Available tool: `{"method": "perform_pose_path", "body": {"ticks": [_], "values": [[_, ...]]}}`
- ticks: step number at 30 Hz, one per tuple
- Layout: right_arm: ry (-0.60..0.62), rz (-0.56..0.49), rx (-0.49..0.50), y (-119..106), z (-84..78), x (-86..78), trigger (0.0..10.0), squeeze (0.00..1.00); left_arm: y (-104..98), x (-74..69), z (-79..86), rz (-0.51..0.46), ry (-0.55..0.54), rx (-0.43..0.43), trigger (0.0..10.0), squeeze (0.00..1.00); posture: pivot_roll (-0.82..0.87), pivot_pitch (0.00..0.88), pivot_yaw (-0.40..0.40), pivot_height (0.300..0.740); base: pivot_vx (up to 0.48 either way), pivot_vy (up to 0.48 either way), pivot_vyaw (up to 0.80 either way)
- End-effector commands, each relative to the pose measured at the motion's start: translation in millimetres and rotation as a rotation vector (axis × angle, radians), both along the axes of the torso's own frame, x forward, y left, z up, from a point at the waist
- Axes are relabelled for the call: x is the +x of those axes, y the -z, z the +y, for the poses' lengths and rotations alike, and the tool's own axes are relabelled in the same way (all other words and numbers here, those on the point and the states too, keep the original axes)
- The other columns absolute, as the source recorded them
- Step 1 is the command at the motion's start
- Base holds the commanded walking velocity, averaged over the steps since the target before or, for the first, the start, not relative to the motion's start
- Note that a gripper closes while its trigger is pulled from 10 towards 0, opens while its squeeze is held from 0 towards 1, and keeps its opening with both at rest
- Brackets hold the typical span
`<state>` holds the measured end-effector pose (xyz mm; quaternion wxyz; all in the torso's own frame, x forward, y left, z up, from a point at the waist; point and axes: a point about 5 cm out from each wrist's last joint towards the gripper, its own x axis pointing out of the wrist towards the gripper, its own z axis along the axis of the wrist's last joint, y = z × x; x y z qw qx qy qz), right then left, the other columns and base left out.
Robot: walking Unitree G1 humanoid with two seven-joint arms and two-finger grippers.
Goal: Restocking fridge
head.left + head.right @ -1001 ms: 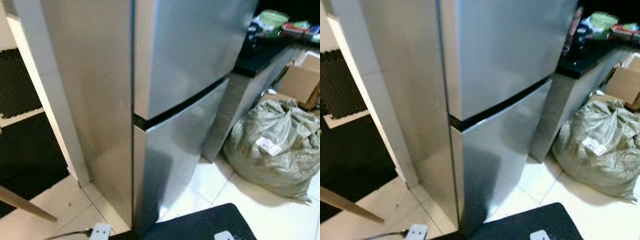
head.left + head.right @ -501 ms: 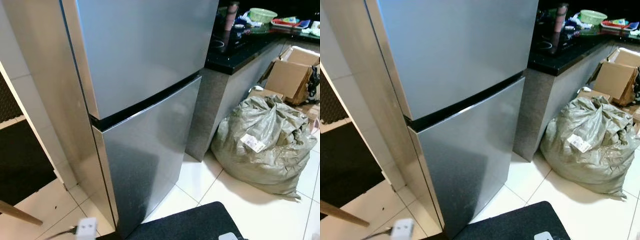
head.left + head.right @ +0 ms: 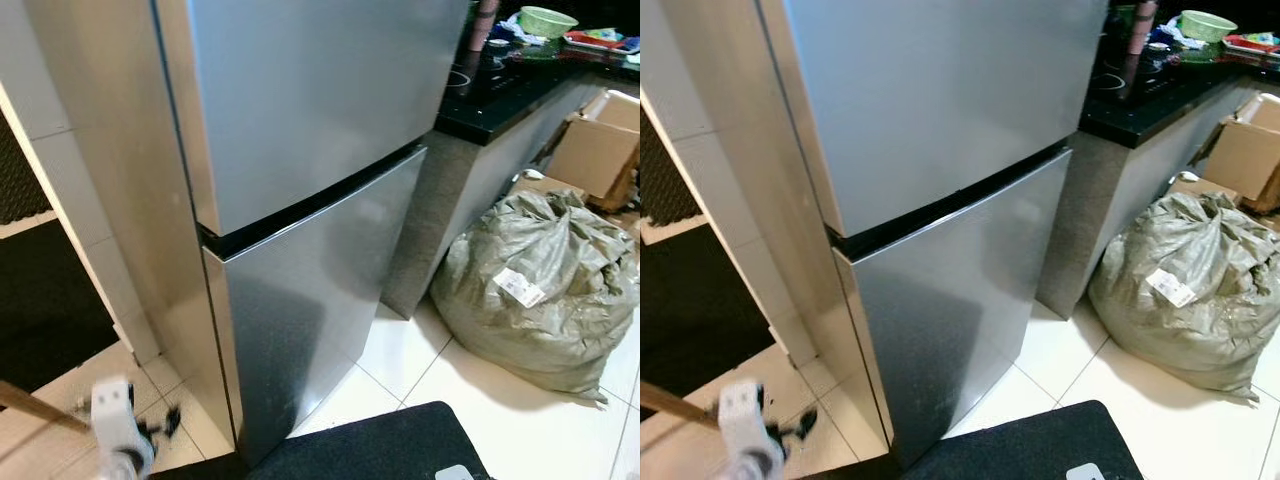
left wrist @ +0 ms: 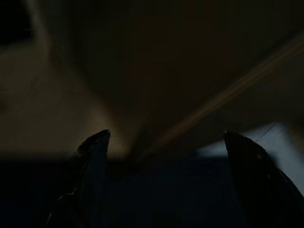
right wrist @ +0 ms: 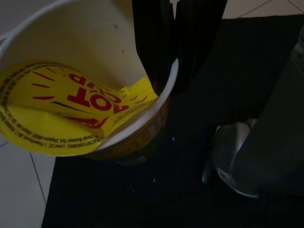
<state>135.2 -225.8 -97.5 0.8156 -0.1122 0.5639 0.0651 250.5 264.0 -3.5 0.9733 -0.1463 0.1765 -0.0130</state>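
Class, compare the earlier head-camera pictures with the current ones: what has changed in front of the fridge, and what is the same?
The view shifts throughout, so the camera has moved. The left gripper has risen at lower left, blurred. The tall silver fridge is shut as before, and the grey-green sack lies where it was beside the black counter.

Both eye views look forward and down from close range at the closed fridge, sharing its doors, the worktop edge and the sack. The left wrist view is dark. The right wrist view looks steeply down, very near a cup.
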Motion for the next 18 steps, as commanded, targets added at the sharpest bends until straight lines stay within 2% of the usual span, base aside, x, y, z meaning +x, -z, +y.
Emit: {"method": "perform_pose_path", "body": {"ticks": [1, 2, 3, 5, 7, 8, 9, 10, 11, 14, 18], "values": [[-0.002, 0.011, -0.004, 0.4, -1.6, -2.2, 10.0, 0.00, -20.8, 14.7, 0.1, -0.118, 0.108, -0.008, 10.0, 1.00, -0.03, 0.000, -0.048, 0.740, 0.000, 0.000, 0.00], [-0.002, 0.011, -0.004, 0.4, -1.6, -2.2, 10.0, 0.00, -20.8, 14.7, 0.1, -0.118, 0.108, -0.008, 10.0, 1.00, -0.03, 0.000, -0.048, 0.740, 0.000, 0.000, 0.00], [-0.003, 0.011, -0.005, 0.3, -1.8, -2.1, 10.0, 0.00, -29.2, 21.4, -3.1, -0.162, 0.160, -0.010, 10.0, 1.00, -0.03, 0.000, -0.051, 0.740, 0.000, 0.000, 0.00], [-0.008, 0.012, -0.006, 0.2, -1.8, -1.6, 10.0, 0.00, -59.0, 40.4, -15.1, -0.295, 0.343, 0.000, 10.0, 1.00, -0.03, 0.000, -0.051, 0.740, 0.000, 0.000, 0.00], [-0.010, 0.012, -0.006, 0.1, -1.8, -1.5, 10.0, 0.00, -80.2, 50.1, -27.6, -0.379, 0.487, 0.013, 10.0, 1.00, -0.03, 0.000, -0.051, 0.740, 0.000, 0.000, 0.00], [-0.009, 0.012, -0.006, 0.2, -1.7, -1.6, 10.0, 0.00, -86.1, 51.9, -32.4, -0.402, 0.535, 0.009, 10.0, 0.66, -0.04, 0.000, -0.049, 0.740, 0.000, 0.000, 0.00], [-0.009, 0.012, -0.006, 0.2, -1.7, -1.6, 10.0, 0.00, -86.1, 51.9, -32.4, -0.402, 0.535, 0.009, 10.0, 0.66, -0.04, 0.000, -0.049, 0.740, 0.000, 0.000, 0.00], [-0.009, 0.012, -0.006, 0.2, -1.7, -1.7, 10.0, 0.00, -90.2, 53.1, -36.2, -0.416, 0.571, 0.008, 10.0, 0.21, -0.04, 0.000, -0.049, 0.740, 0.000, 0.000, 0.00], [-0.009, 0.012, -0.006, 0.3, -1.7, -1.9, 10.0, 0.00, -94.7, 54.3, -40.4, -0.430, 0.610, 0.012, 10.0, 0.00, -0.04, 0.000, -0.047, 0.740, 0.000, 0.000, 0.00], [-0.008, 0.014, -0.006, 0.7, -1.5, -2.9, 10.0, 0.00, -107.6, 57.2, -52.2, -0.468, 0.724, 0.026, 10.0, 0.00, -0.04, 0.000, -0.043, 0.740, 0.000, 0.000, 0.00], [-0.004, 0.016, -0.006, 1.0, -1.3, -3.7, 10.0, 0.00, -120.8, 61.4, -63.3, -0.498, 0.820, 0.037, 10.0, 0.00, -0.05, 0.000, -0.039, 0.740, 0.000, 0.000, 0.00]]}}
